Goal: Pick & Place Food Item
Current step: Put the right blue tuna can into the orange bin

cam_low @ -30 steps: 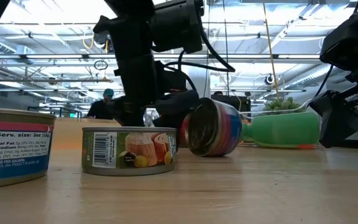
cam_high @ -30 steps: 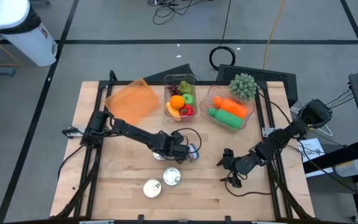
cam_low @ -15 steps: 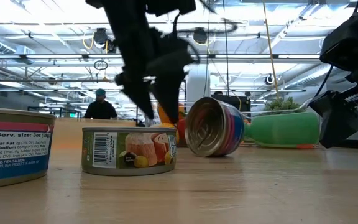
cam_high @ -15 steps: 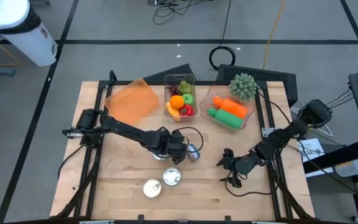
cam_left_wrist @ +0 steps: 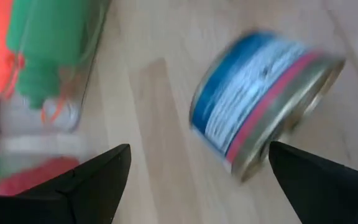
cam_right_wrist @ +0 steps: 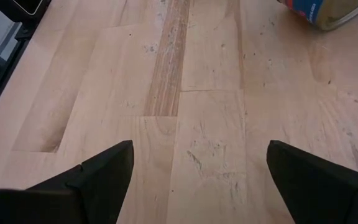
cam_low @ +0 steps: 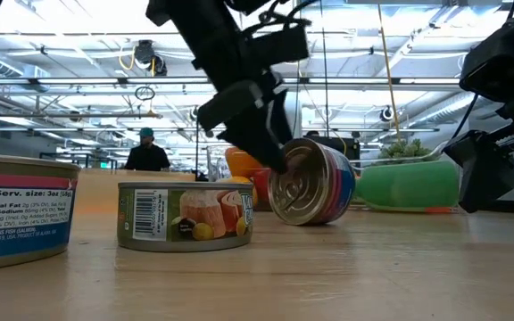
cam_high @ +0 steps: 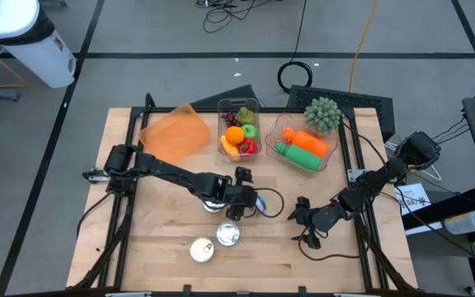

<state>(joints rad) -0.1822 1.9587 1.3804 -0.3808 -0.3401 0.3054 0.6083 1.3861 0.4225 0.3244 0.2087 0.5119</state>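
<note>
The left gripper (cam_high: 250,200) hung low over the middle of the wooden surface (cam_high: 163,243), its dark fingers (cam_left_wrist: 86,180) spread wide and holding nothing. Just ahead of them lay the blue-and-pink labelled metal can (cam_left_wrist: 263,102), tipped on its side with its rim on the wood; in the low view that can (cam_low: 312,181) sat just beside the arm's dark end, though whether they touched could not be told.

The step looked like a grasp on this rolled-over can. To do it well, the fingers would probably need to straddle the curved wall squarely, one each side, before closing, since a can on its side is likely to roll away from a glancing touch. Coming down gently and centring first seemed wise.

An upright tin with a fish label (cam_low: 186,215) and a second blue-labelled tin (cam_low: 16,207) stood nearer the front edge, apart from the fallen can. Clear plastic containers of toy fruit (cam_high: 239,130) and bottles (cam_high: 303,147) waited at the far side, likely the drop place.

The right gripper (cam_high: 302,216) rested open and empty near the right side of the surface.
</note>
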